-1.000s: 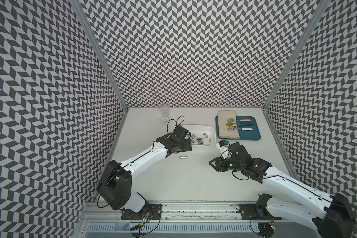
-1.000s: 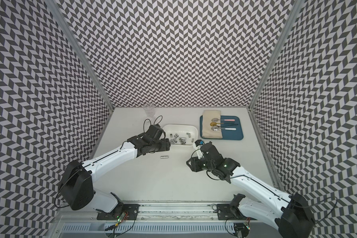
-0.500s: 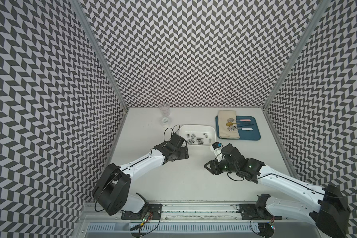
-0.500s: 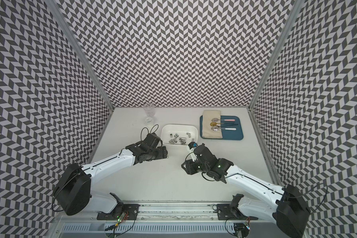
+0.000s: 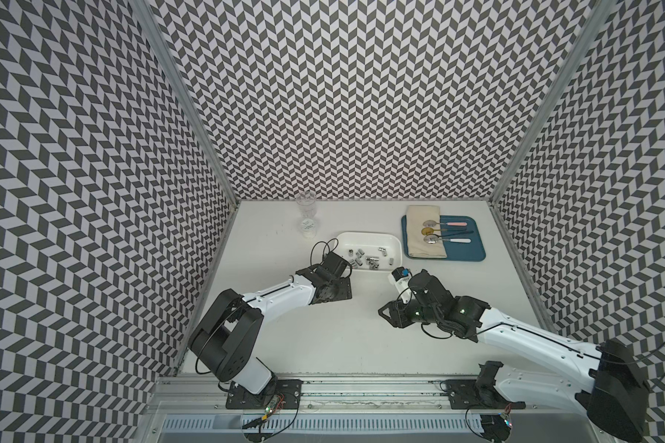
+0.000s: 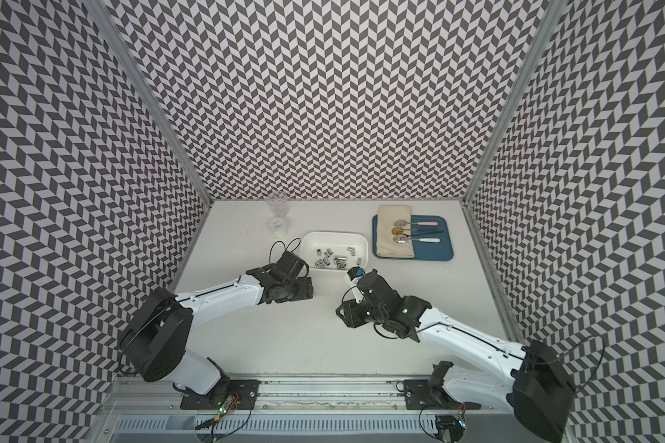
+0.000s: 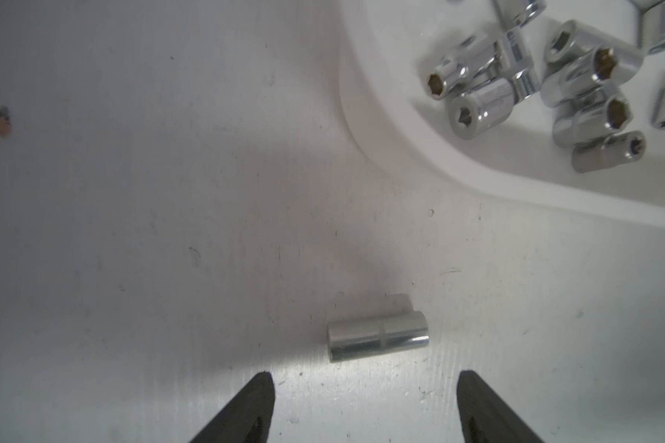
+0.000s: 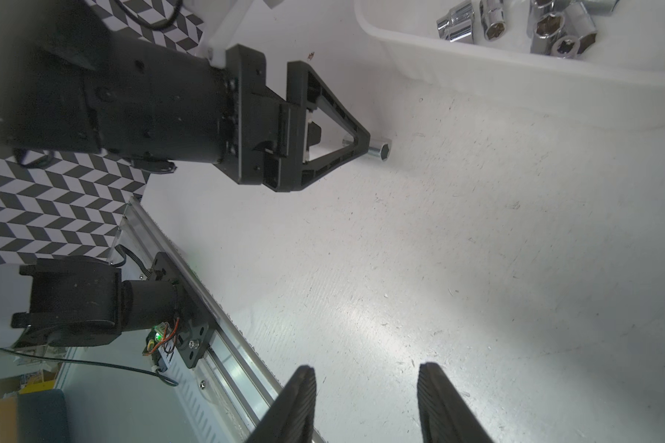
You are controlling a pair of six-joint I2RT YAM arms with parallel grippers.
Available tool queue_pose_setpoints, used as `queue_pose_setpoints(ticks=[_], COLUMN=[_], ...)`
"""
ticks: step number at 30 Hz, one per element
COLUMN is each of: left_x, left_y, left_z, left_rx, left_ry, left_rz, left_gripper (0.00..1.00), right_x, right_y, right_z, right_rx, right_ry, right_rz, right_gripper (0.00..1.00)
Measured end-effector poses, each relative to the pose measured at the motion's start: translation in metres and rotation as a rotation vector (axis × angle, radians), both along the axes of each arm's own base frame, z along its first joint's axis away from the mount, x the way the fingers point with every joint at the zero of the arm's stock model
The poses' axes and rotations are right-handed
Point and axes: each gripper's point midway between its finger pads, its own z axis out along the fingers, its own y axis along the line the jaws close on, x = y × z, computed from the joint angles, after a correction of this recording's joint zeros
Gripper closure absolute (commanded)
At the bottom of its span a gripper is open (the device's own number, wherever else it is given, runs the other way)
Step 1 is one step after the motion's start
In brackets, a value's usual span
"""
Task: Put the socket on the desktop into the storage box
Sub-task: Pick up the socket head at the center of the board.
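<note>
White surface (image 7: pixel 131 230), socket (image 7: pixel 377 341) lying near the storage box (image 7: pixel 400 161). My left tool (image 7: pixel 365 374) is spread just short of it; right tool (image 8: pixel 366 367) is released, empty.

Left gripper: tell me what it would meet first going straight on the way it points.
Probably the lone socket, lying crosswise on the desktop just ahead of the open left gripper; depth is unclear.

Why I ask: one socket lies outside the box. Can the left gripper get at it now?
Probably yes. The left gripper is open just short of the socket, which lies on bare table with nothing between; the box rim and right gripper stand clear.
</note>
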Motion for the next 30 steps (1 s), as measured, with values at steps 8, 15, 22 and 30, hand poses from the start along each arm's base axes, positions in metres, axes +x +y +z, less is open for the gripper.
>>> queue_pose_setpoints(ticks=[8,15,22,30], left_x=[0.007,0.013,0.014,0.015], left_y=[-0.01,-0.011,-0.011,-0.009], left_z=[-0.009,-0.017,-0.021,-0.022], left_rx=[0.044,0.099,0.14,0.16], left_ry=[0.002,0.0,-0.004,-0.011], left_rz=[-0.011,-0.003,-0.001,0.008], left_gripper=[0.22,0.28,0.34,0.47], right_x=[0.0,0.001,0.002,0.003], right_y=[0.0,-0.003,-0.003,-0.005], right_z=[-0.001,-0.004,-0.004,-0.005], right_rx=[-0.002,-0.012,-0.016,-0.022], right_ry=[0.0,-0.002,-0.007,-0.01], right_rz=[-0.004,-0.011,-0.017,-0.024], right_gripper=[0.53,0.53,0.53,0.53])
